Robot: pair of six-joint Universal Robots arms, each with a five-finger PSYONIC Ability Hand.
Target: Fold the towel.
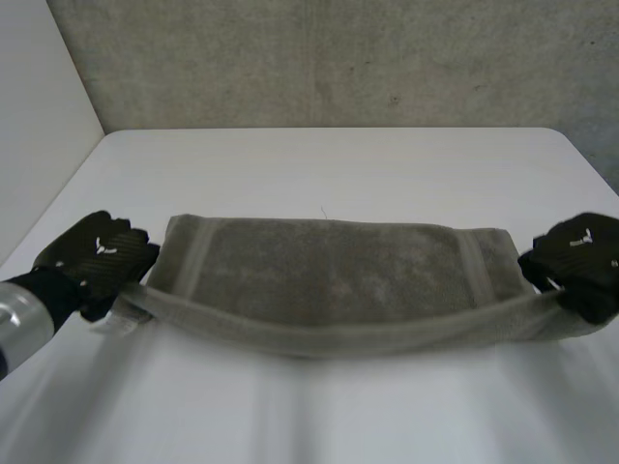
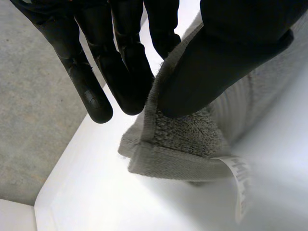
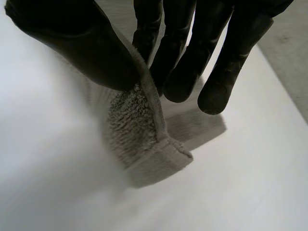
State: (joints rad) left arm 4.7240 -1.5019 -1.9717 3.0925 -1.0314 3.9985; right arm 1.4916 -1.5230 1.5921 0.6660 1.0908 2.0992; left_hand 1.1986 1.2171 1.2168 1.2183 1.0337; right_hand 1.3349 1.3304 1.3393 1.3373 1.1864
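A grey-brown towel [image 1: 329, 275] lies across the middle of the white table [image 1: 319, 164], its near edge lifted and stretched between my two hands. My left hand [image 1: 97, 256] holds the near left corner; in the left wrist view its thumb [image 2: 216, 62] pinches the towel's hem [image 2: 166, 161] against the fingers [image 2: 125, 72], and a white label [image 2: 240, 183] hangs from the corner. My right hand [image 1: 580, 261] holds the near right corner. There the thumb [image 3: 77, 43] presses the towel corner [image 3: 144, 139] against the fingers [image 3: 183, 62].
A concrete wall [image 1: 338, 58] stands behind the table's far edge. A white panel stands beyond the table's left edge [image 2: 72, 159]. Bare table lies in front of the towel and behind it.
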